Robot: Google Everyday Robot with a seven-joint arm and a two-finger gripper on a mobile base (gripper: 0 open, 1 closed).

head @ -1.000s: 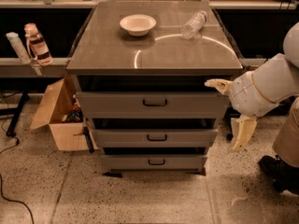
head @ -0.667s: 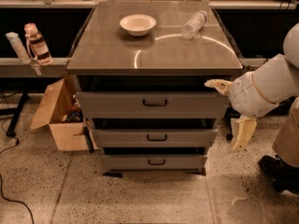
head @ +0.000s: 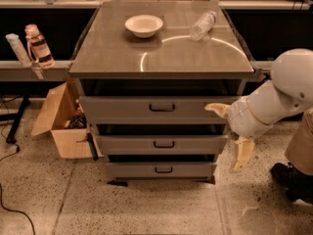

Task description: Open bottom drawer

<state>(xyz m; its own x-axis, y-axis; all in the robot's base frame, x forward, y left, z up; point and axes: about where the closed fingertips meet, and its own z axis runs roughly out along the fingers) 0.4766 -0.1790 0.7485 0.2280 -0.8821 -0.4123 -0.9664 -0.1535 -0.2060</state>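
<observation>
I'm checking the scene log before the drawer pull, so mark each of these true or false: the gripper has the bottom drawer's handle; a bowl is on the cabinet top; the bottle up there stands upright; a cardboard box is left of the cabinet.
1. The gripper holds the bottom drawer's handle. False: the gripper is open at the cabinet's right edge, apart from the bottom drawer and its handle.
2. A bowl is on the cabinet top. True: the white bowl sits on the cabinet top.
3. The bottle stands upright. False: the clear bottle lies on its side.
4. A cardboard box is left of the cabinet. True: the cardboard box stands open on the floor there.
</observation>
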